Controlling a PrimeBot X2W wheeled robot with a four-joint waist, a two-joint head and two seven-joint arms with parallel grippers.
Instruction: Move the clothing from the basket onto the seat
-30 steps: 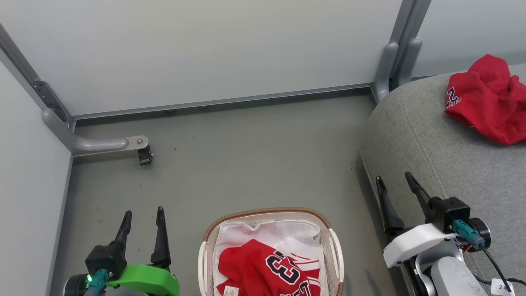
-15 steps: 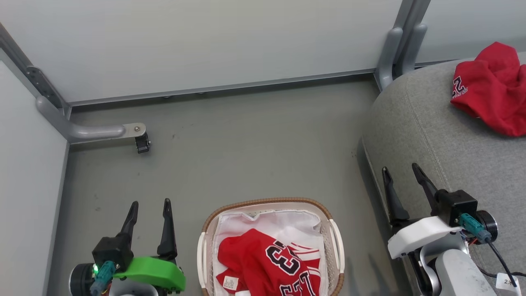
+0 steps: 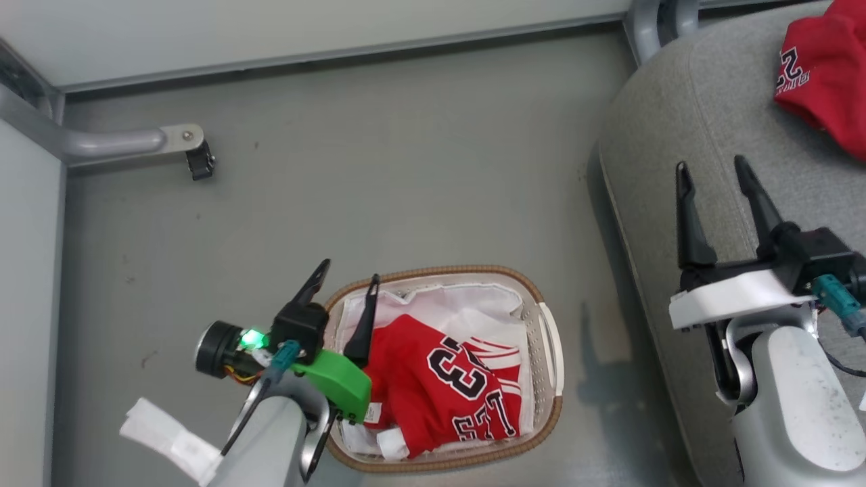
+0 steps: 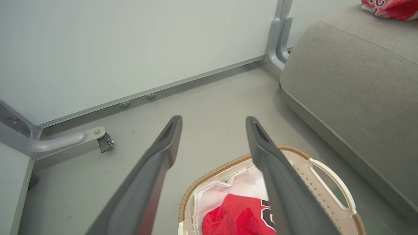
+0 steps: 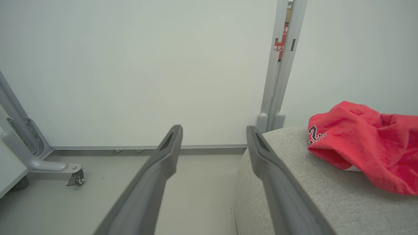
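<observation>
Well, L gripper (image 3: pixel 348 270) hangs w/ fingers apart, in the air above the basket's left rim: closing here would catch nothing. Basket holds one red jersey (image 3: pixel 440 379) on that liner. R gripper (image 3: pixel 710 164), also spread & empty, sits over the seat (image 3: pixel 676 101); farther back a second jersey (image 3: pixel 822 74) lies on it.

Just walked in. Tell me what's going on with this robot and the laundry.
A two-armed robot is moving red jerseys from a basket to a grey seat. A crumpled jersey lies on the seat; a second jersey is in the basket on the white liner. The left gripper hangs open over the basket's left rim, holding nothing. The right gripper is open and empty above the seat's edge.
</observation>
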